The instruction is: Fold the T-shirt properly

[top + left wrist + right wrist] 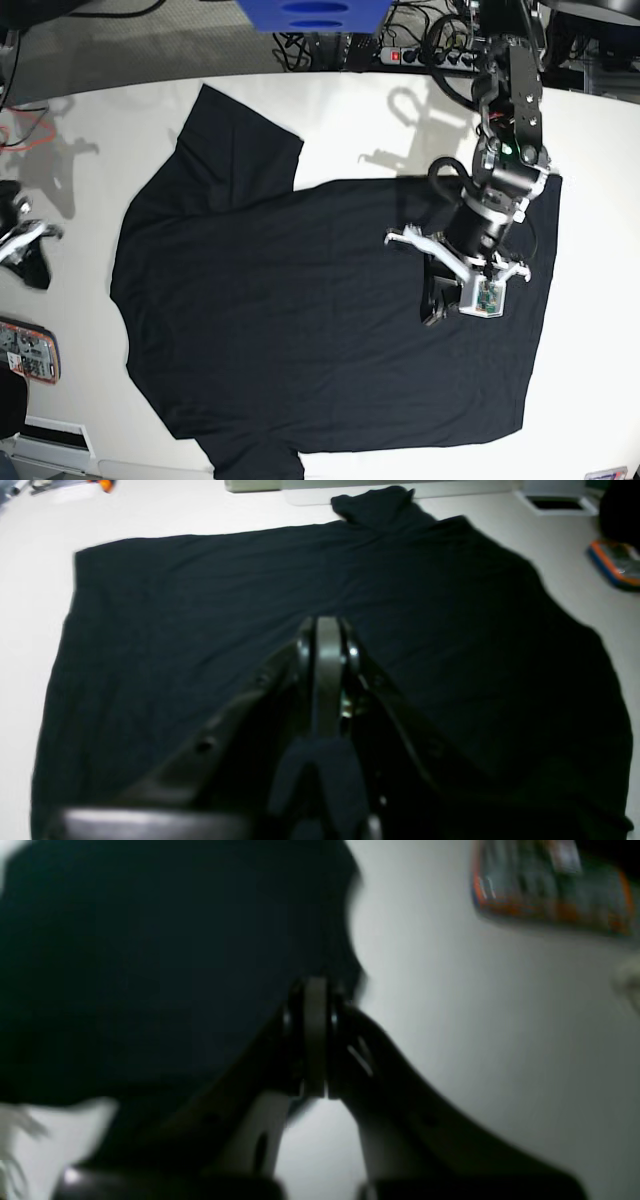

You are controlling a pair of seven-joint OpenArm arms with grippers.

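Black T-shirt (300, 300) lies spread flat mid-frame, no fold made yet; all folding remains. Left gripper (327, 630) hovers above it, jaws closed, empty. Right gripper (315, 990) likewise closed.

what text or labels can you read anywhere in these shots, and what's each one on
None can be read.
T-shirt: plain black, no print or label showing.
Orange-edged device on the table: something shows on its face, too blurred to read.
Small board on the left gripper: too small to read.
Right gripper: no markings visible.
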